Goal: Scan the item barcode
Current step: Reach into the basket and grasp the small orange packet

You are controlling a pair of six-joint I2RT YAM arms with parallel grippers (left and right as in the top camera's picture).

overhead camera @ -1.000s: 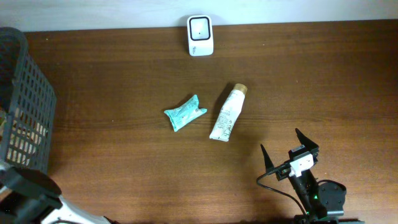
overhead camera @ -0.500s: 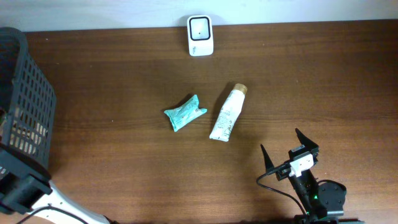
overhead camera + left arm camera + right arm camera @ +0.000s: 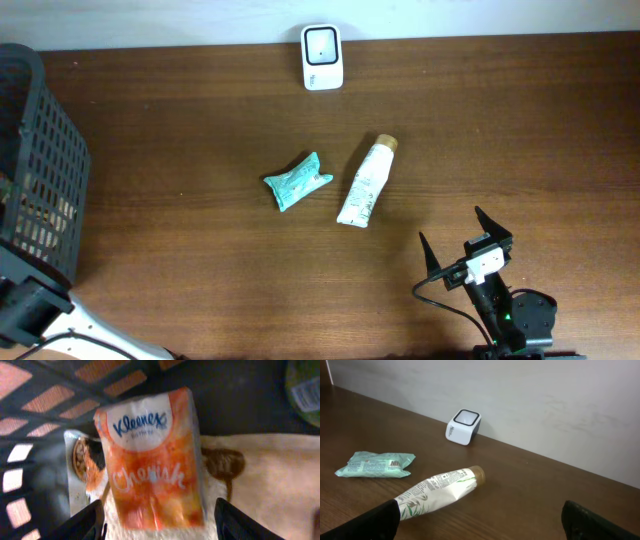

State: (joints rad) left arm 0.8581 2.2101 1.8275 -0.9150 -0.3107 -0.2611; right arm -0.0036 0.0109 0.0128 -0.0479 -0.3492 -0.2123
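Note:
An orange Kleenex tissue pack (image 3: 150, 460) lies inside the dark basket (image 3: 45, 150), on something white and fluffy. My left gripper (image 3: 160, 522) stands open over it, a finger on each side with a gap to the pack. The overhead view cuts off this gripper's fingers at the left edge. The white scanner (image 3: 322, 57) stands at the table's back edge, also in the right wrist view (image 3: 463, 426). My right gripper (image 3: 450, 228) is open and empty at the front right, above the bare table.
A teal packet (image 3: 297, 181) and a white tube (image 3: 365, 182) lie mid-table, the tube just ahead of the right gripper (image 3: 482, 527). In the basket lie a beige printed food packet, a green item (image 3: 305, 385) and a small snack packet (image 3: 82, 462).
The visible part of the left arm at the lower left has slid a little toward the table's left edge. The right arm and table items have not moved.

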